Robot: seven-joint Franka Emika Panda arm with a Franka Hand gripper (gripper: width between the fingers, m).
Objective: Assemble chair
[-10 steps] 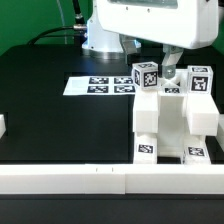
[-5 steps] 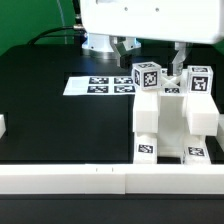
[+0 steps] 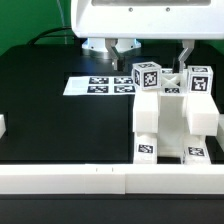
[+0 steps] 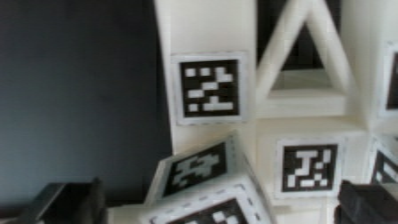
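White plastic chair [image 3: 172,112] beneath wide-spread pincer [image 3: 155,50].

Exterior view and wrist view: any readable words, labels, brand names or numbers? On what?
None: no letters, digits or brand name can be read in either view.
The chair carries only black-and-white square tags, patterns rather than text.
The marker board shows the same kind of tags, no words.
The wrist view is blurred; its large tags hold no characters.
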